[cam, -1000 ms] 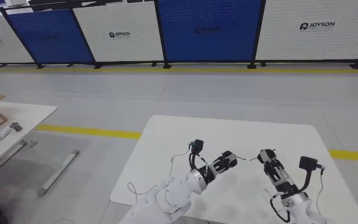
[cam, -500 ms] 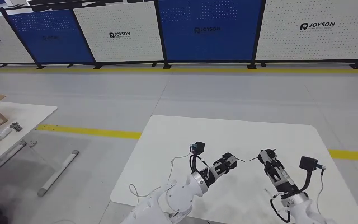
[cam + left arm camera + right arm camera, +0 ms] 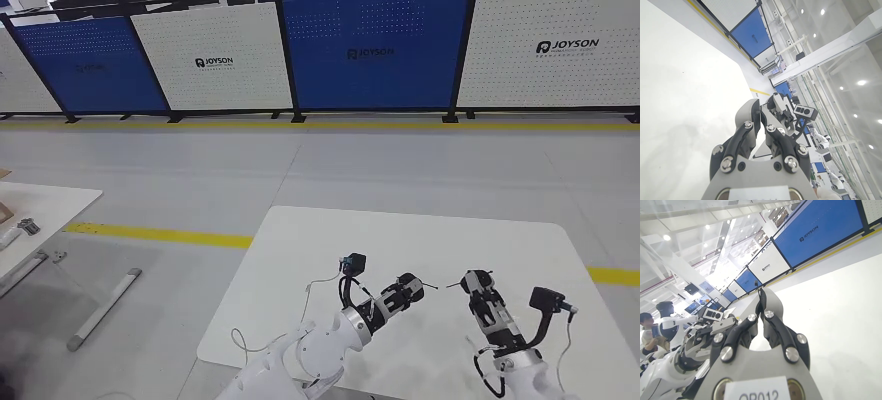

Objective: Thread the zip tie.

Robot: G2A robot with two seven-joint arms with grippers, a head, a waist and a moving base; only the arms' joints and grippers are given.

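Observation:
A thin black zip tie (image 3: pixel 755 282) sticks out past the fingertips of my right gripper (image 3: pixel 761 294), which is shut on its strand, the small square head uppermost. In the top view my right gripper (image 3: pixel 466 280) hovers over the near right part of the white table (image 3: pixel 350 240), with a short black end pointing left. My left gripper (image 3: pixel 413 287) faces it from the left, shut, with a thin black zip tie tip (image 3: pixel 432 287) pointing right. A small gap separates the two black ends. The left wrist view shows my left gripper (image 3: pixel 759 109) shut, the right gripper (image 3: pixel 776 102) just beyond it.
Bare table top (image 3: pixel 687 75) stretches away from both grippers toward the far edge. A second white table (image 3: pixel 40 210) stands off to the left across the floor. Blue and white panels (image 3: pixel 370 50) line the back.
The left arm's upper part shifted a little a second ago, and the right arm's wrist has edged slightly left. Both gripper tips and the black ends stay about where they were.

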